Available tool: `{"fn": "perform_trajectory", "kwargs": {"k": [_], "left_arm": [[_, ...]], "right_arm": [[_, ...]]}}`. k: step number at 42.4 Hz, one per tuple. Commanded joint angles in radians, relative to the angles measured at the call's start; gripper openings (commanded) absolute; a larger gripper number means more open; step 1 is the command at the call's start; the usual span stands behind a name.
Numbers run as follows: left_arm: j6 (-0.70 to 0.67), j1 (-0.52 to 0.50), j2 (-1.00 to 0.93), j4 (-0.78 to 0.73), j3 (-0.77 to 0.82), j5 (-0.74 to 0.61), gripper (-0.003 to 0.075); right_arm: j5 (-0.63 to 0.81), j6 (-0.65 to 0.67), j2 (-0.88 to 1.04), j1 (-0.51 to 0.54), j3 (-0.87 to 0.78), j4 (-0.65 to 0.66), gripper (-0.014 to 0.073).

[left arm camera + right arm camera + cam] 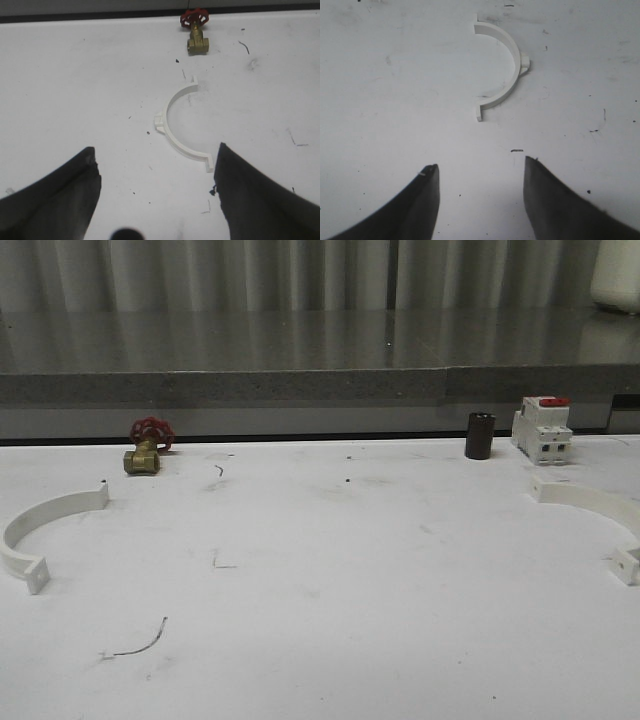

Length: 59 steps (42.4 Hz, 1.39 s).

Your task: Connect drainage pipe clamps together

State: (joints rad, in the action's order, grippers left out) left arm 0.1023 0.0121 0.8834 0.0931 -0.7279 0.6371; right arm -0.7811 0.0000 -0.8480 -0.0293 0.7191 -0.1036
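The two white half-ring clamps lie well apart on the white table (320, 640): the left clamp (45, 525) at the left edge, the right clamp (595, 510) at the right edge. Both the left gripper (155, 172) and right gripper (480, 175) hover above them with fingers spread, holding nothing. Behind stand a brass valve (145, 450), a dark cylinder (480, 435) and a red-topped breaker (542, 428), with no writing readable.

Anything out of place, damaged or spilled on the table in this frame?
Nothing stands out. The two clamp halves lie flat and intact at opposite sides of the table; valve, breaker and dark cylinder stand along the back. Only scuff marks.
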Motion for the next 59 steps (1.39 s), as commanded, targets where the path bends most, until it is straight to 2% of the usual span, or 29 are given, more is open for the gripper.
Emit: {"fn": "perform_trajectory", "kwargs": {"k": [1, 8, 20, 32, 43, 59], "left_arm": [[-0.002, 0.006, 0.077, 0.015, -0.090, -0.002, 0.0479], [-0.002, 0.006, 0.245, 0.016, -0.185, 0.050, 0.0479], [-0.002, 0.006, 0.503, 0.054, -0.316, 0.054, 0.0478], [-0.002, 0.048, 0.722, 0.054, -0.419, 0.052, 0.0438], [-0.002, 0.067, 0.857, 0.021, -0.464, 0.049, 0.0437], [-0.002, 0.065, 0.936, -0.014, -0.464, -0.029, 0.0437]], "right_arm": [[0.045, -0.006, 0.002, 0.007, 0.031, -0.004, 0.0416], [0.045, -0.006, 0.002, 0.007, 0.031, -0.004, 0.0416], [0.045, -0.006, 0.002, 0.007, 0.031, -0.004, 0.0416], [0.045, -0.006, 0.002, 0.007, 0.031, -0.004, 0.0416], [0.045, -0.006, 0.002, 0.007, 0.031, -0.004, 0.0416], [0.045, -0.006, 0.002, 0.007, 0.031, -0.004, 0.0416]]}}
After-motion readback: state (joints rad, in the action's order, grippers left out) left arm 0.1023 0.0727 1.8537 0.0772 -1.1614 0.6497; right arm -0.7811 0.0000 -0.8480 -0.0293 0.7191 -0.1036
